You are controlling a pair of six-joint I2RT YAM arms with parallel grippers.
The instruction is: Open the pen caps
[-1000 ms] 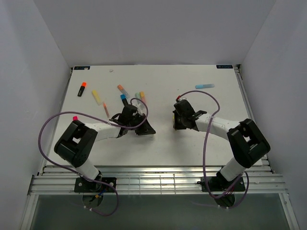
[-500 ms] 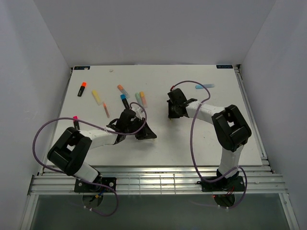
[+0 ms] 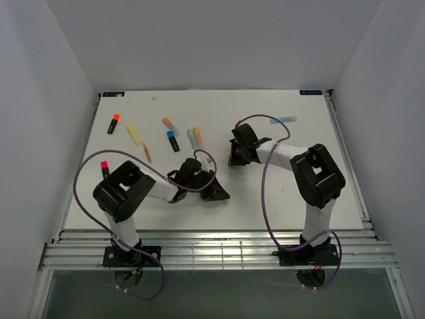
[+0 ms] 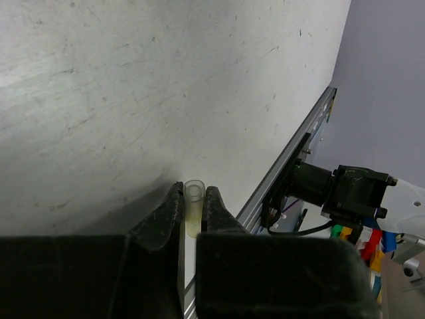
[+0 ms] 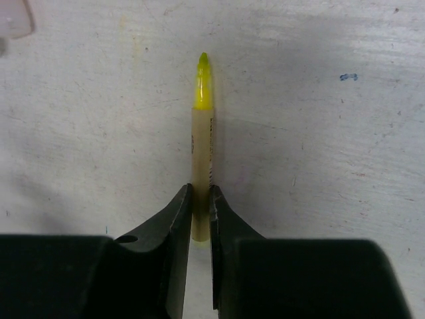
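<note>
Right jaws pinch the yellow pen (image 5: 201, 153), our left jaws its cap (image 4: 194, 201). We hold the cap well apart from the pen, baring the tip.

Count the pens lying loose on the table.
9 pens: seven clustered far left, a pink-ended one by the left arm, a light-blue one far right. Arms may hide others.

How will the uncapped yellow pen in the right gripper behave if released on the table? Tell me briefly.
The yellow pen looks round and slim, so it would probably roll on the flat table. It juts straight out of the right gripper without sagging, so it is likely stiff and light. Its bare tip might mark the surface if it touches.
</note>
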